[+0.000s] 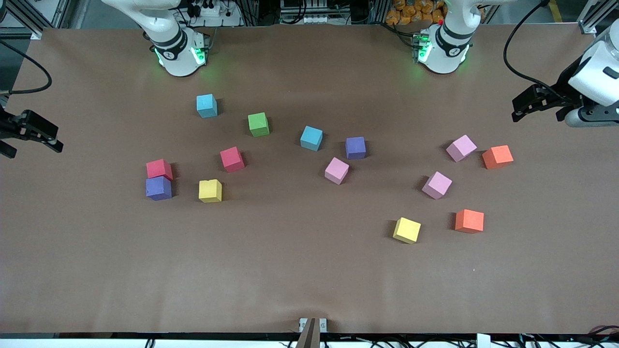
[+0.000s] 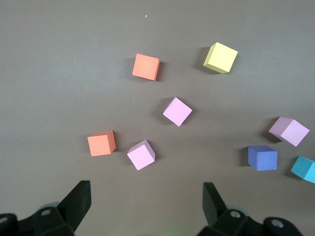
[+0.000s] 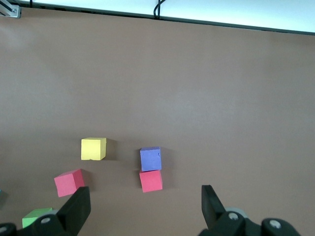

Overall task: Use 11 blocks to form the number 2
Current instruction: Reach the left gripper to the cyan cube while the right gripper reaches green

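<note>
Blocks (image 1: 258, 124), small matte foam cubes in green, blue, purple, pink, yellow, red and orange, lie scattered loose over the brown paper-covered worktop (image 1: 290, 280); I count fourteen, none yet laid into a digit. No part of the number 2 exists, so I judge the task to be at its very start: the first pick is still to be made.

Layout: toward the right arm's end, a red cube (image 1: 159, 169) touches a purple cube (image 1: 158, 188), with a yellow cube (image 1: 210, 190) and a second red cube (image 1: 232, 159) near them. Toward the left arm's end sit two orange, two pink and one yellow cube, all apart from one another. Blue, green, purple and pink cubes fill the middle.

Left end effector (image 1: 524, 105) hangs at the worktop's edge at the left arm's end, fingers (image 2: 76, 202) spread apart, nothing between them. Right end effector (image 1: 29, 133) hangs at the edge at the right arm's end, fingers (image 3: 212, 203) likewise spread and empty. Both arms wait.

Next move, as I judge it: choose the bare stretch of worktop nearer the front camera as the build site, then bring one end effector down over a free-standing cube. The touching red and purple pair looks awkward to grip; I would leave it for later. Tilted cubes need wrist rotation to square the fingers to their faces.
</note>
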